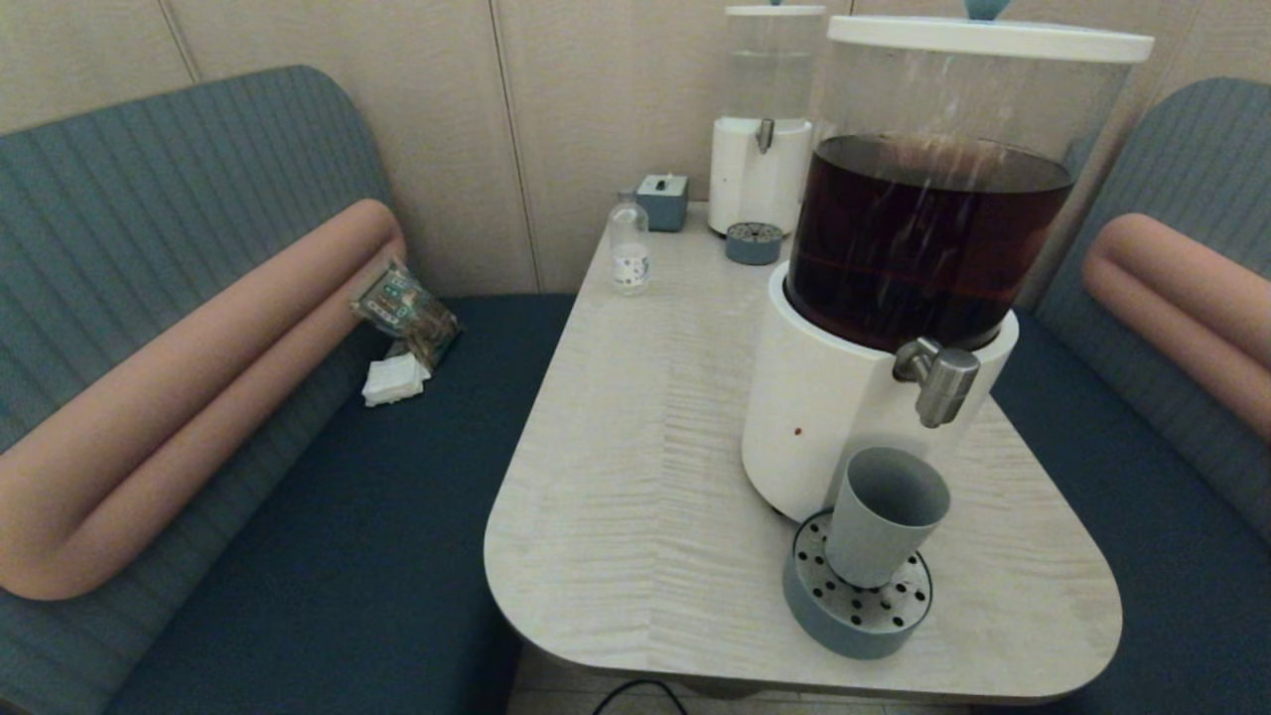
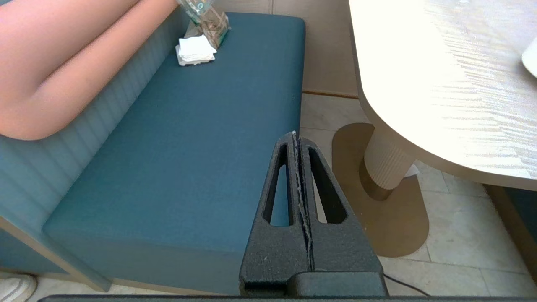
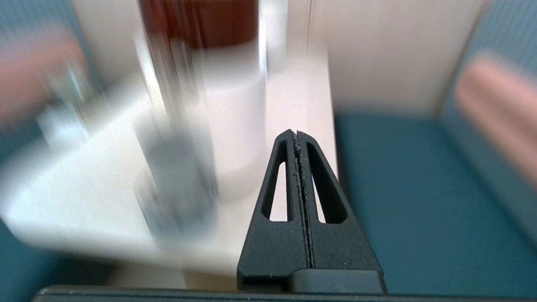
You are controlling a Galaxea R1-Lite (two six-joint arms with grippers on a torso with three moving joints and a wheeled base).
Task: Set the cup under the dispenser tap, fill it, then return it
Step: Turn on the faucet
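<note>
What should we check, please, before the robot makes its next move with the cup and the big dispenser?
1. Cup upright on the round perforated drip tray: ok.
2. Cup mouth in line below the dispenser tap: looks close in the head view, but depth cannot be told.
3. Cup contents: looks empty, so filling is not yet done.
4. Dark brown liquid in the tank: ok, well above the tap.
5. Right end effector: shut and holding nothing, off the table edge beside the dispenser; it must open before any grasp.
6. Left end effector: shut, parked above table height in front of the bench: ok.
</note>
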